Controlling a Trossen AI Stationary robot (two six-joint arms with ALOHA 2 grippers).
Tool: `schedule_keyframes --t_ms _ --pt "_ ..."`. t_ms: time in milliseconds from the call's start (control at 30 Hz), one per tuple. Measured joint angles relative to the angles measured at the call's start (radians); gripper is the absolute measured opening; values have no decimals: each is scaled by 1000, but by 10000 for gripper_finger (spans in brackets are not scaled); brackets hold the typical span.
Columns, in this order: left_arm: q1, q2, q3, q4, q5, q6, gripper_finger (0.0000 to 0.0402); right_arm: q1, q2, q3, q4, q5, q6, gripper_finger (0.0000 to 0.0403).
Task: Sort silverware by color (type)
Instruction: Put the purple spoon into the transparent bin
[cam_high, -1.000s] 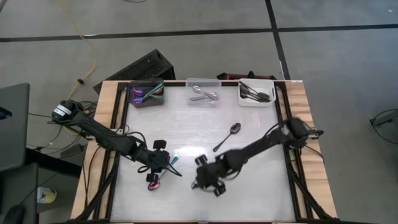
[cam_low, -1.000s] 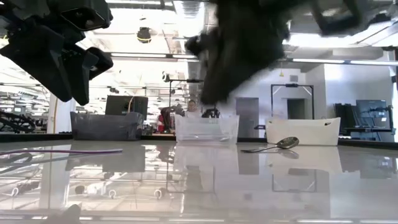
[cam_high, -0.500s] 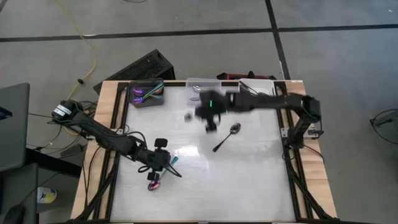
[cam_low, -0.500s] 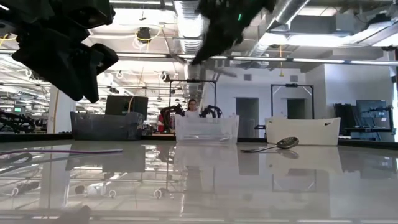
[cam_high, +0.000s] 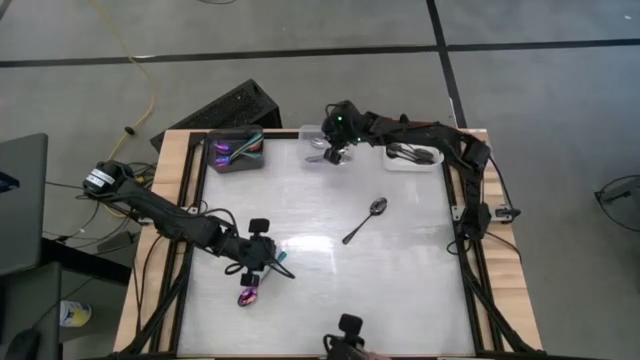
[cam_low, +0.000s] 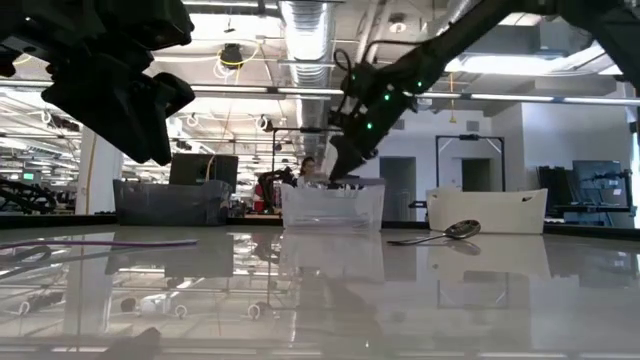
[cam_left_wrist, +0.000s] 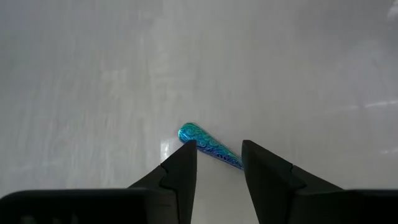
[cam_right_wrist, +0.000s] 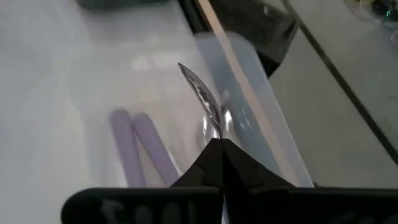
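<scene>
My right gripper (cam_high: 335, 150) hovers over the clear bin (cam_high: 328, 133) at the far edge, shut on a shiny silver spoon (cam_right_wrist: 205, 102); more silver spoons lie in that bin. My left gripper (cam_left_wrist: 217, 163) is open above the table's near left. Its fingers stand on either side of the teal handle (cam_left_wrist: 202, 142) of an iridescent spoon without touching it. That spoon lies flat, its purple bowl (cam_high: 247, 296) toward the near edge. Another metal spoon (cam_high: 365, 220) lies flat mid-table. My right gripper pinches the silver spoon by the neck (cam_right_wrist: 214, 134) between its two shut fingertips. The bowl of the spoon sticks out beyond them. The fingers slant down from above (cam_low: 345, 150), and the spoon is lifted clear over the clear bin.
A dark grey bin (cam_high: 235, 162) at far left holds iridescent spoons. A white bin (cam_high: 412, 162) at far right holds dark spoons. A small dark fixture (cam_high: 346, 335) sits at the table's near edge. A black case (cam_high: 225, 108) lies on the floor beyond the far edge.
My right arm has swung from low over the table's near middle, across the table, to the far edge. It has risen and now holds the silver spoon above the clear bin.
</scene>
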Motion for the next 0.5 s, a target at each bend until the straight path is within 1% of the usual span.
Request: schedule_keyframes --t_ms 300,400,500 --pt "39 0 0 -2 1 36 114 -2 14 0 23 -46 6 20" --pt "52 0 0 -2 2 41 114 -3 14 0 29 -46 55 23" --pt "58 0 0 -4 2 41 114 -3 14 0 28 -45 114 39"
